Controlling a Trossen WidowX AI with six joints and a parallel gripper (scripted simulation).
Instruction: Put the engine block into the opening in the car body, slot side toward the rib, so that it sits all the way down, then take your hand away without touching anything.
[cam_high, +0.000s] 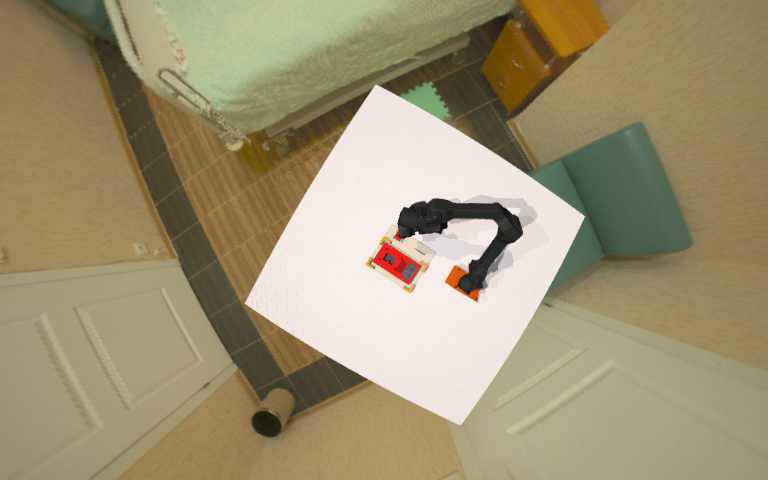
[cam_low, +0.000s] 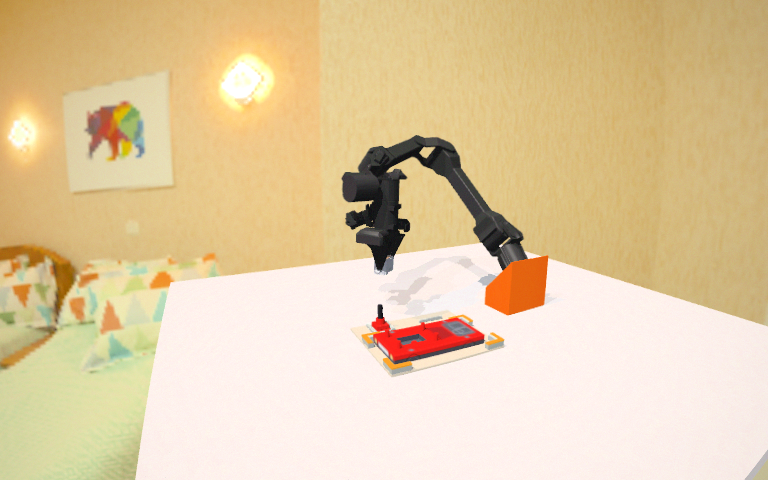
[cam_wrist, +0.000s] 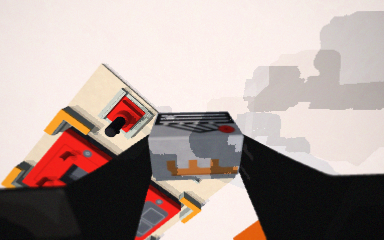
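Observation:
My gripper (cam_low: 383, 268) (cam_wrist: 193, 139) is shut on the engine block (cam_wrist: 195, 152), a grey block with orange marks, black slots and a red dot on top. It holds the block well above the table, beside and above the board's peg end. The red car body (cam_high: 400, 263) (cam_low: 453, 338) (cam_wrist: 50, 169) lies flat between corner brackets. Its dark opening (cam_high: 389, 259) (cam_low: 410, 339) shows nothing in it; in the wrist view my left finger partly covers it. The rib cannot be told clearly. In the top view the arm hides the fingers and block.
A cream board (cam_low: 359, 330) (cam_wrist: 92, 87) bears the car body. Orange-topped corner brackets (cam_low: 398, 365) (cam_wrist: 70, 121) stand around the car body. A red piece (cam_low: 380, 324) (cam_wrist: 134, 111) with an upright black peg stands at the board's corner. The orange base block (cam_high: 454, 275) (cam_low: 523, 285) is beyond the board.

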